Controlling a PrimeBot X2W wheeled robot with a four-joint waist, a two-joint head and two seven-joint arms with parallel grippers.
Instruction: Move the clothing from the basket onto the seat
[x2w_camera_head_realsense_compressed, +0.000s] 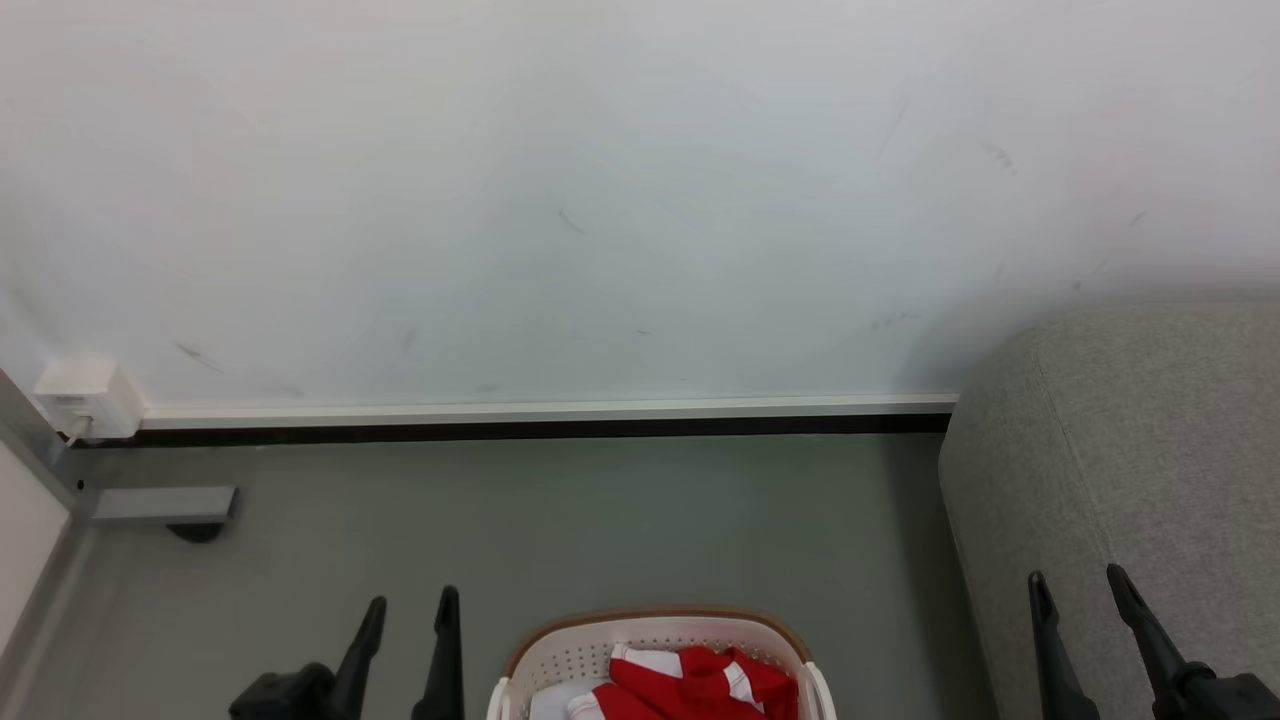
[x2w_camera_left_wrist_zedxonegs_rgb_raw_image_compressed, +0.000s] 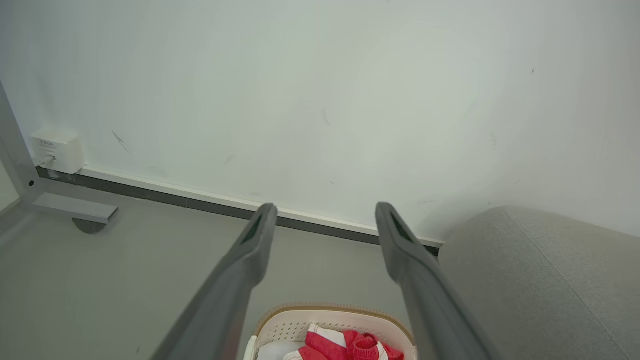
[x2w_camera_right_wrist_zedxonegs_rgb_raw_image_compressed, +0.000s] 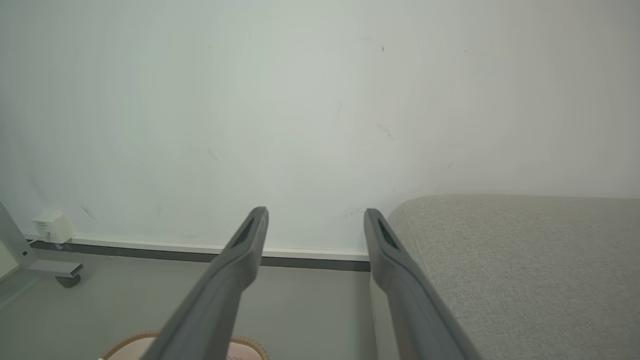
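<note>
In the head view we see the basket (x2w_camera_head_realsense_compressed: 655, 617) at 6 o'clock, standing on the grey floor (x2w_camera_head_realsense_compressed: 560, 520) and cut by the bottom edge. The clothing (x2w_camera_head_realsense_compressed: 700, 685) lies inside it: red fabric with white stripes, heaped toward the basket's 5 o'clock side. The seat (x2w_camera_head_realsense_compressed: 1150, 450) takes the 4 o'clock corner, apart from the basket. Our left gripper (x2w_camera_head_realsense_compressed: 412, 600) rises at 7 o'clock, just beside the basket, its two fingers spread and holding nothing. Our right gripper (x2w_camera_head_realsense_compressed: 1076, 580) stands at 5 o'clock in front of the seat, fingers likewise spread and empty. A white wall (x2w_camera_head_realsense_compressed: 600, 200) takes the upper half. A white box (x2w_camera_head_realsense_compressed: 88, 398) sits on it at 9 o'clock, above a grey metal foot (x2w_camera_head_realsense_compressed: 165, 503).

In the left wrist view we look between the two parted fingers. The basket with the clothing shows at 6 o'clock, the seat at 4 o'clock and the white box at 9 o'clock.

In the right wrist view the fingers stand apart, with wall and floor seen between them. The seat spreads from 3 to 5 o'clock. A sliver of the basket's brown rim shows at 7 o'clock, partly behind one finger.
</note>
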